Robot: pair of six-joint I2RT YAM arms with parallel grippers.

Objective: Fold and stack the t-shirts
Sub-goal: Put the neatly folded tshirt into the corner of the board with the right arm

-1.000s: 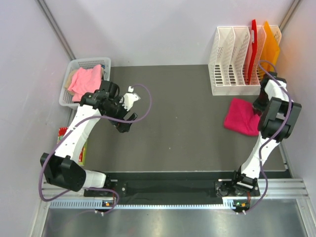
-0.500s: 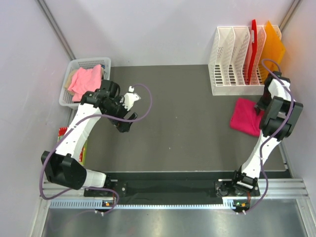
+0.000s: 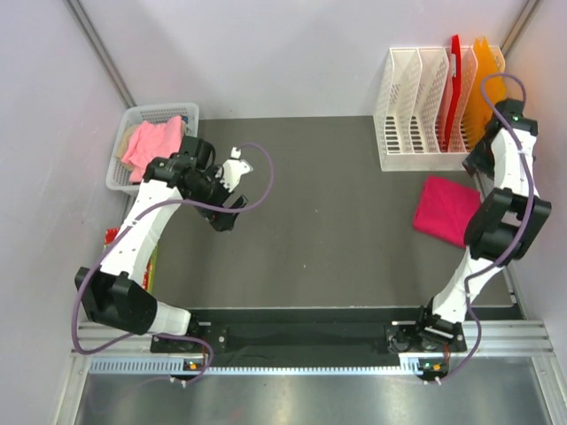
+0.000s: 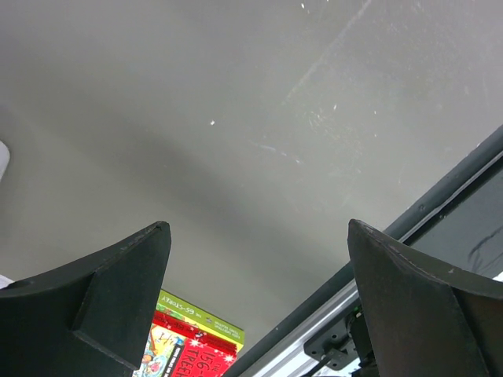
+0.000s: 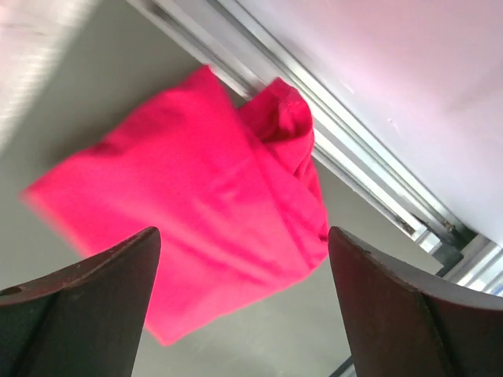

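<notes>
Hovering right tool [image 5: 244, 239], wide and empty, over magenta t-shirt [image 5: 196, 212] lying folded by right edge of bench [image 3: 328, 177]; hovering left tool [image 4: 259, 236], also wide, near left edge; showing salmon t-shirt [image 3: 151, 143] heaped in basket [image 3: 116, 178] at far-left corner.

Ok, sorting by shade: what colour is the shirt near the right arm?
The shirt is plain bright magenta-pink; the right wrist view shows it best.

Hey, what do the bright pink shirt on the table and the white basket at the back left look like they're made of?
The magenta t-shirt looks like soft, matte knit fabric, possibly cotton: it lies folded with rounded creases and one bunched edge. The basket looks like rigid white moulded plastic, judging by its thin slotted walls and even rim.
</notes>
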